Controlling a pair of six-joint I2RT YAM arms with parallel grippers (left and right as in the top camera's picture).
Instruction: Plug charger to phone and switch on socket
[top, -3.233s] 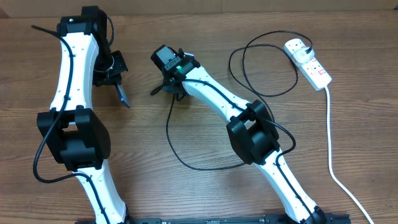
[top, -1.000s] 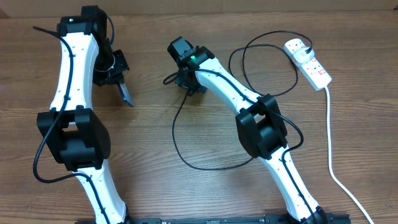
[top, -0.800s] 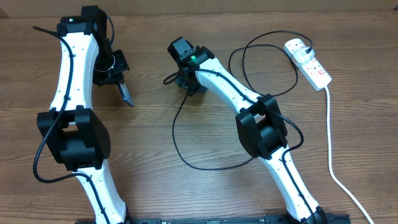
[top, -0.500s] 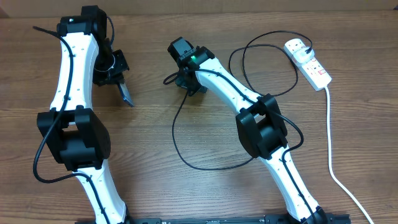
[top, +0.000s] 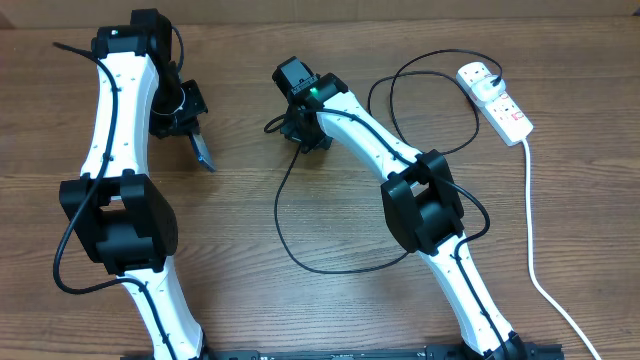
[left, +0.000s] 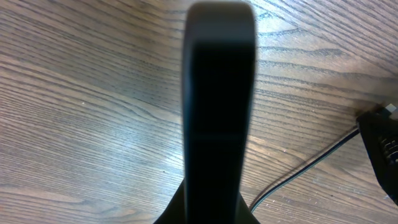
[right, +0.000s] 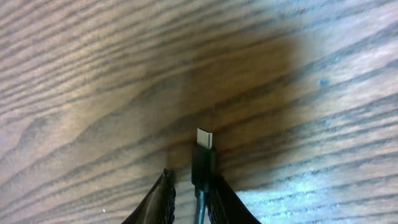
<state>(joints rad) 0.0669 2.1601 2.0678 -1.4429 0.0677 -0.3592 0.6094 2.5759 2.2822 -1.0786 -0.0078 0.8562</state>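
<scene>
My left gripper (top: 190, 130) is shut on the phone (top: 204, 153), a dark slab held edge-up well above the table; in the left wrist view the phone (left: 221, 93) fills the middle and its screen is hidden. My right gripper (top: 272, 126) is part open around the charger's small plug tip (right: 205, 148), which points forward between the fingers (right: 191, 178) just above the wood. The charger cable (top: 400, 95) loops across the table to its black plug (top: 482, 72) in the white socket (top: 498, 102) at the far right. The phone and the plug tip are apart.
The socket's thick white cord (top: 530, 230) runs down the right side to the front edge. A loop of the charger cable (top: 300, 250) lies between the two arms. The cable (left: 311, 165) and my right gripper (left: 382, 140) show at the right of the left wrist view.
Since 3.2 s ago my right gripper moved right and a little back, dragging the cable loop along. In the last second nothing visibly moved.
</scene>
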